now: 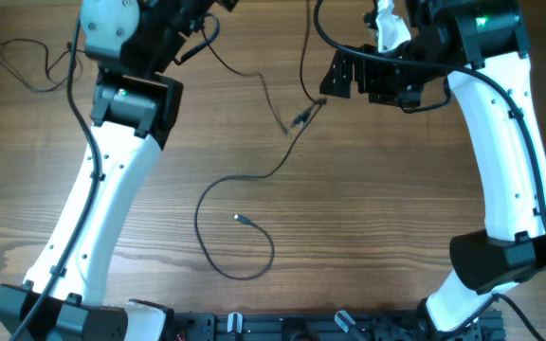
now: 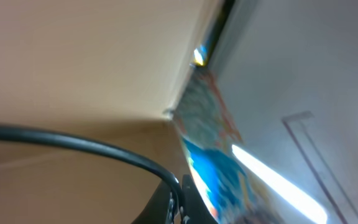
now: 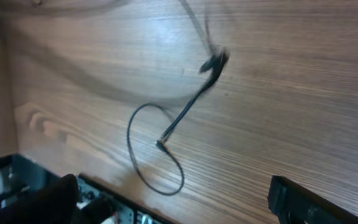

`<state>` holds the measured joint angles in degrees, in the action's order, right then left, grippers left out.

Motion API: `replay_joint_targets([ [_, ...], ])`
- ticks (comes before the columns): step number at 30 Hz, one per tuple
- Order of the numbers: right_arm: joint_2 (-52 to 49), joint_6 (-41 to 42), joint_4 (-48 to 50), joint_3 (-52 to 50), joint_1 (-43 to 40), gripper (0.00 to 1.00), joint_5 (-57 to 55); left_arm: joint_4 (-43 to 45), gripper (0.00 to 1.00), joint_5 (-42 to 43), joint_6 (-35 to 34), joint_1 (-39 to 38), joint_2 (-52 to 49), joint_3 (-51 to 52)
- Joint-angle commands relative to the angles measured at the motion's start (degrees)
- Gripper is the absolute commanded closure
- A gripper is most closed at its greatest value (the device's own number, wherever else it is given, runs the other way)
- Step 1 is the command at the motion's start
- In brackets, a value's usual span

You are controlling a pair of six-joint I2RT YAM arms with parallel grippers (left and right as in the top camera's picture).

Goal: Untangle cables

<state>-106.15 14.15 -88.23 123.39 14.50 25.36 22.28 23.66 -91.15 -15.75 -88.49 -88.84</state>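
Under me lies a table (image 1: 396,208) of brown wood, matt and flat, its grain running in long streaks; a black rail (image 1: 282,327) edges the near side. My left wrist camera is tipped up onto pale, smooth room surfaces, all blurred, with a blue and orange smear and a bright strip. The cables (image 1: 197,223) are thin black cords, partly lifted off the wood. One looped cord (image 3: 129,140) curls into an open ring near the middle of the table, its small plug (image 3: 160,144) turned inward; its other end runs up to a cluster of plugs (image 3: 215,62) where more cords meet it. A separate cord (image 1: 27,66) lies crumpled at the far left corner. My right gripper (image 3: 171,190) is spread wide, dark fingers (image 3: 300,199) at either edge of its view, gripping nothing. My left gripper (image 2: 169,202) shows only as a dark blurred shape with a black strand (image 2: 73,142) running to it; it is closed.
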Motion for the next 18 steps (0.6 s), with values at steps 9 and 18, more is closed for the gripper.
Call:
replay_joint_targets([
  [9, -0.15, 16.70, 16.26, -9.79, 9.81, 0.01, -10.40, 0.17, 0.96, -4.22, -4.50, 2.91, 0.63, -0.46],
  [18, -0.20, 21.86, 37.09, -31.85, 9.75, 0.53, -13.97, 0.17, 0.96, -3.80, -4.52, 3.52, 0.85, -0.46],
])
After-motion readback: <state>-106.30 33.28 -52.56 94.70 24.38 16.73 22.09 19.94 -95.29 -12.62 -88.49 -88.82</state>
